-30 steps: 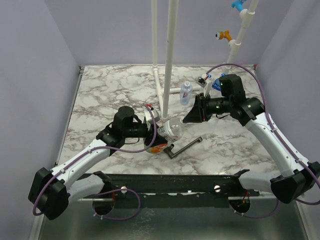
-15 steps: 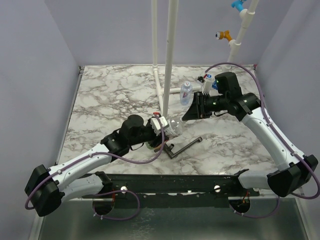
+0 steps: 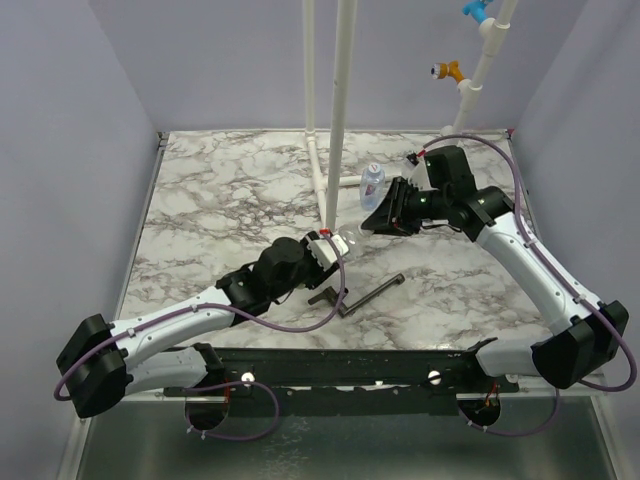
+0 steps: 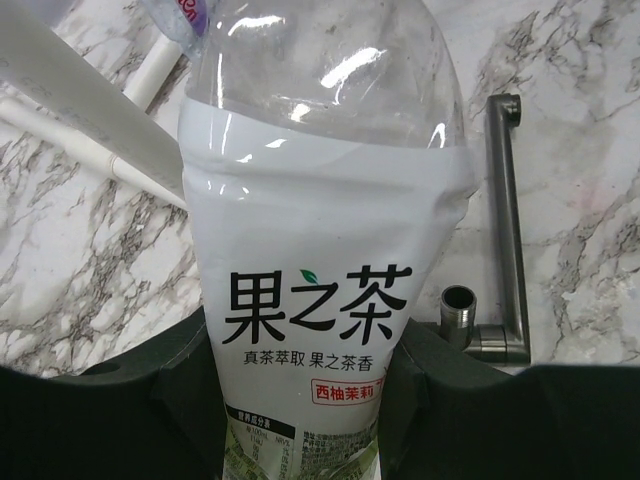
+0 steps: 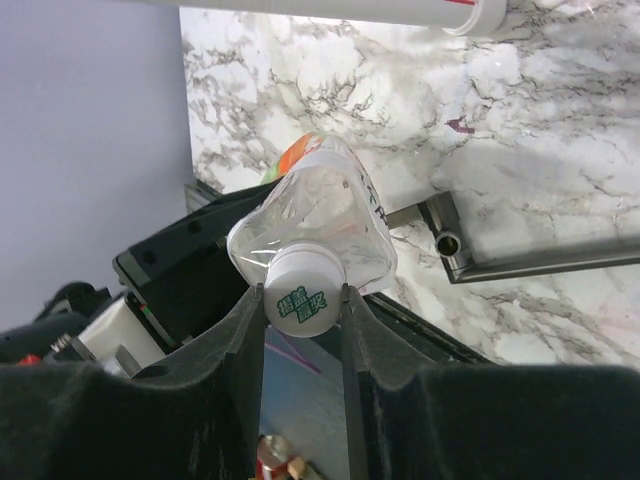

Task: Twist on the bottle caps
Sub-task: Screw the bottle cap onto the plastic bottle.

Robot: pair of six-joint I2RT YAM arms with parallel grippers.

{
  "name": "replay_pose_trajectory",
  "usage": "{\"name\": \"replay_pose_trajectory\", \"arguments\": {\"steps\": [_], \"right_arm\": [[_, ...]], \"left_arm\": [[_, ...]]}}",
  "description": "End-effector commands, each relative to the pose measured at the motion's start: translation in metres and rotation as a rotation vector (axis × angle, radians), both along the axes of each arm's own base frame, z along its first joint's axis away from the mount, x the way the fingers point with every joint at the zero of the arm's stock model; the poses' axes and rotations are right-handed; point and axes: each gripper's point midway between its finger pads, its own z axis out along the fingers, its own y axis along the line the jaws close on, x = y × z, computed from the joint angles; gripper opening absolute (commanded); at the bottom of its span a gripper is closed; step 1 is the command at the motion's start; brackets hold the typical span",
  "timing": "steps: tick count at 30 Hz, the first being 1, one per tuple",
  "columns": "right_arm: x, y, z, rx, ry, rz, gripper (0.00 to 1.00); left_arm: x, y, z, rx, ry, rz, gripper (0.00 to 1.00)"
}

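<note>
Cross-threading is the main risk: the right fingers (image 5: 358, 340) are closed on the cap (image 5: 300, 297), which sits at the mouth of the bottle (image 4: 320, 200). Whether its thread has caught cannot be told, and if cap and neck are out of line, a turn would likely jam it crooked or pop it off. Slip comes next: the left fingers (image 4: 160, 400) clamp the bottle on its glossy label, so a twist could spin the bottle in that grip instead of tightening the cap, while a harder squeeze would probably buckle the thin wall. The bottle is near the middle of the desk (image 3: 220, 190), neck toward 2 o'clock, with the pipe (image 3: 335, 120) at its 11 o'clock and the tool (image 4: 505, 200) at its 5 o'clock; a dropped cap could roll off among them. A second bottle (image 3: 372, 182) stands at 1 o'clock, close beside the right arm, and could be knocked over. The bottle is clear, thin plastic with a rounded shoulder and a smooth white printed sleeve. The cap is a small white disc with green print, the tool a dull grey metal bar with a hollow socket end, and the desk is marble-patterned.
</note>
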Motion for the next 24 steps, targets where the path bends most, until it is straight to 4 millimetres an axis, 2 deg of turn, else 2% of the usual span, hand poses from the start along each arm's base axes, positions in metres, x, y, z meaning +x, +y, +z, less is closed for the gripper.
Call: {"name": "replay_pose_trajectory", "arguments": {"steps": [1, 24], "right_arm": [[-0.029, 0.016, -0.022, 0.036, 0.252, -0.023, 0.13], [-0.026, 0.031, -0.037, 0.069, 0.685, -0.272, 0.13]], "left_arm": [[0.017, -0.031, 0.1, -0.238, -0.262, 0.016, 0.0], [0.019, -0.039, 0.083, -0.189, -0.355, 0.058, 0.0]]}}
